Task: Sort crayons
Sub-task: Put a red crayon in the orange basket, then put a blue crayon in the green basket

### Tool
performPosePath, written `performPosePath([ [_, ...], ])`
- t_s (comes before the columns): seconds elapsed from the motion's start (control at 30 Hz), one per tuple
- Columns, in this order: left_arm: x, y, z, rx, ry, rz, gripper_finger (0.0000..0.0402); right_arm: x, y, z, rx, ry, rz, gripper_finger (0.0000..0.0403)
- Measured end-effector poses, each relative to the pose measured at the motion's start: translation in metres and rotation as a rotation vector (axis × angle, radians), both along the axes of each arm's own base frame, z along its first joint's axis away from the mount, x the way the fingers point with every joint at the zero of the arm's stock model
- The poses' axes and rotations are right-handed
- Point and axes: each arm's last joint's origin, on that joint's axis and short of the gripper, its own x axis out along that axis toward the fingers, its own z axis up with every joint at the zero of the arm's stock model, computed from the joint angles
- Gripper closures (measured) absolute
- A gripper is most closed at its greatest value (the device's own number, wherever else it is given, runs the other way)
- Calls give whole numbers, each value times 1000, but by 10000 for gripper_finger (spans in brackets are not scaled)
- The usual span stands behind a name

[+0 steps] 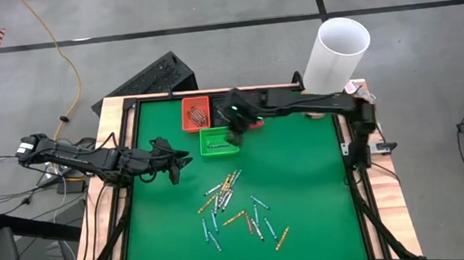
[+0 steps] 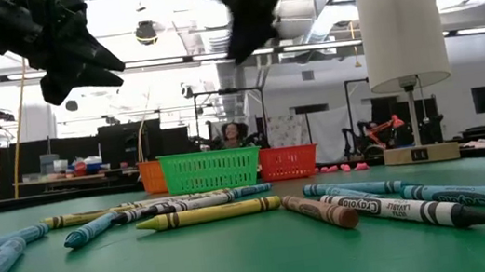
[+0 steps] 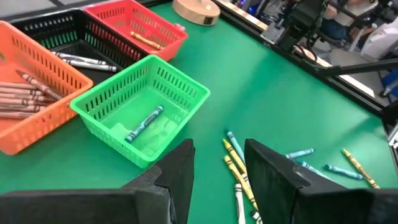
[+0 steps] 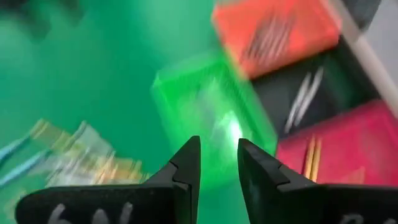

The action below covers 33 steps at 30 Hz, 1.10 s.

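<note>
Fingers on my right gripper (image 4: 217, 163) stand parted with nothing between them, and it hangs above the green basket (image 1: 218, 142) near the far edge of the table (image 1: 318, 189). On my left gripper (image 3: 219, 169) the fingers are also apart and empty; it hovers over the mat close to the left edge, just short of that green basket. I see one blue-teal crayon (image 3: 143, 123) lying inside the green basket. The orange basket (image 3: 37, 93) holds brownish ones, the red basket (image 3: 140, 28) yellowish ones, and the black basket (image 3: 81, 43) between them a few grey-white ones. Most crayons (image 1: 229, 202) lie scattered loose on the mat in the middle of the table, spreading toward the near edge. A white cylinder (image 1: 337, 53) stands at the far right corner.
</note>
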Motion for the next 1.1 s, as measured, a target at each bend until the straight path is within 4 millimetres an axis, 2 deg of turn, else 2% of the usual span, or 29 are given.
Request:
performPosePath([
  [0.13,0,0,0,-1,-3,-2,271,-40,45,20,84,105,-87,300],
  [0.23,0,0,1,-2,-8,-2,271,-56,81,16,37,132,-133,301],
  [0.3,0,0,1,-1,-7,-2,271,-61,105,4,29,157,-141,301],
  [0.47,0,0,1,-2,-7,-3,271,-73,157,-43,84,236,-180,301],
  [0.53,0,0,1,-2,-7,-3,271,-72,174,-65,127,213,-186,301],
  [0.63,0,0,1,-2,-7,-2,271,-69,195,-87,211,154,-131,301],
  [0.77,0,0,1,1,-11,-4,271,-59,216,-98,245,11,23,301],
  [0.9,1,0,1,3,-14,-5,271,-51,224,-106,171,-17,149,301],
  [1.1,0,0,1,-3,-10,-10,271,-49,208,-119,185,98,91,301],
])
